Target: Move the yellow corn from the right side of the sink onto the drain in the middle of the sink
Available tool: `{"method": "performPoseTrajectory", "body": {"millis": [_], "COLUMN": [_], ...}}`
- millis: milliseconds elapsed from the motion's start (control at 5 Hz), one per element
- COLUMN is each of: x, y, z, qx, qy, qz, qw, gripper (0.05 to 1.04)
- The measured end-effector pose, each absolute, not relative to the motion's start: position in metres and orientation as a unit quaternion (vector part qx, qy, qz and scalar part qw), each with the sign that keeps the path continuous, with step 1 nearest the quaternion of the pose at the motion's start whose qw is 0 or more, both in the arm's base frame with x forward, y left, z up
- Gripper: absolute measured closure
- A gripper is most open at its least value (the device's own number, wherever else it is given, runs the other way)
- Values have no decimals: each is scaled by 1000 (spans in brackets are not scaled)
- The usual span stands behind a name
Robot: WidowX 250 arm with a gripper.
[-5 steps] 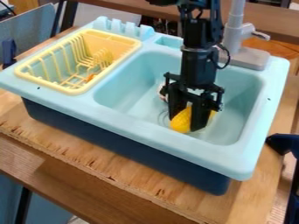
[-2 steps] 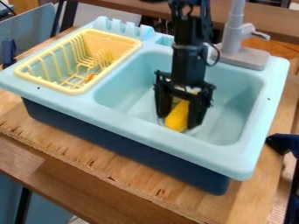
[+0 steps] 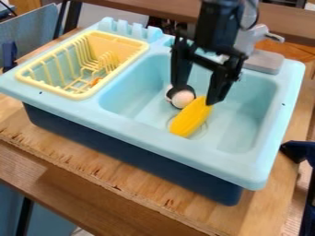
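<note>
The black gripper point(image 3: 197, 96) hangs over the middle of the light blue sink basin point(image 3: 243, 133), its two fingers spread wide apart with nothing held between them. Just below it, a yellow corn cob point(image 3: 190, 117) lies slanted on the basin floor, its upper end near the right fingertip. Beside the cob, under the left fingertip, sits a round whitish and dark object point(image 3: 182, 97), partly covered by the gripper.
A yellow dish rack point(image 3: 80, 94) with a small orange piece inside stands left of the basin. The grey faucet point(image 3: 261, 60) rises behind the basin at the right. A dark blue object point(image 3: 298, 152) is at the right edge.
The gripper was low around the corn cob. It has moved left, then up and back with its fingers opened wider; the cob stays in the basin and the round object is more exposed.
</note>
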State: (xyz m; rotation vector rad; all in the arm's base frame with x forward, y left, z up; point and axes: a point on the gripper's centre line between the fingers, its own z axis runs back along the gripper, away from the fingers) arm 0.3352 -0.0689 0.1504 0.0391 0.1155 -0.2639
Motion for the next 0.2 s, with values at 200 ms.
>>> {"method": "performPoseTrajectory", "body": {"millis": [200], "x": [327], "y": [-71], "z": [175], "qx": [49], "qy": [55], "qz": [-130], "qw": [989], "gripper": [82]}}
